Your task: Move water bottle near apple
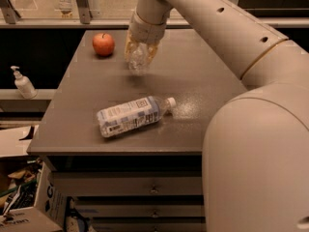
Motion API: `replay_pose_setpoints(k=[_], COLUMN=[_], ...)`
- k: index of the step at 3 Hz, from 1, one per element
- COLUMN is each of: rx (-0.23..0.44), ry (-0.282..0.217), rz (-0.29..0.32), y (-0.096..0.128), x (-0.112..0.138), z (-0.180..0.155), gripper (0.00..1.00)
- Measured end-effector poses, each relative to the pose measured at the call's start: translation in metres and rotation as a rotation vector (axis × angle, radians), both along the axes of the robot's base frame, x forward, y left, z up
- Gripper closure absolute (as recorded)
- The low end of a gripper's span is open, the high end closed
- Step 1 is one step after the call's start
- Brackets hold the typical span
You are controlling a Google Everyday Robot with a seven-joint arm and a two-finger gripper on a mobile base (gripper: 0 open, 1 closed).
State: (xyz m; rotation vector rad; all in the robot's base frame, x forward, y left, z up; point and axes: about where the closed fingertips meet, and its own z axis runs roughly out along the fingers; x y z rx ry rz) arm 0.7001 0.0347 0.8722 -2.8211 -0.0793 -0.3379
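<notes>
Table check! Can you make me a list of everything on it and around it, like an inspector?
Surface: grey table, slightly shiny.
Job's things: water bottle held in the gripper, right of the apple and apart from it; apple at the far left corner.
Clutter: larger labelled bottle lying on its side near the front edge.
Grippers: gripper over the table's far middle, shut on the water bottle.
Cables: nothing seen.
Surroundings: pump dispenser on a ledge at picture left; cardboard boxes on the floor; drawers below.

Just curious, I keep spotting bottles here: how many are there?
3. A clear water bottle in the pincer, over the far part of the table; a labelled bottle lying nearer; a pump bottle on the left ledge. Others may be hidden.
</notes>
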Motion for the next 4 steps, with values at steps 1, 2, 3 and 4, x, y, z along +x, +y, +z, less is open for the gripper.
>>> replay_pose_setpoints(k=[1,2,3,4], rx=[0.000,-0.015,-0.032,-0.036], ry=[-0.018,-0.030,-0.046,-0.063], rz=[0.062,0.083,0.078,0.073], y=[0.027,0.039,0.040,0.040], x=[-0.001,0.008,0.025,0.039], z=[-0.004,-0.015,-0.024,-0.026], gripper=[1.00,1.00,1.00,1.00])
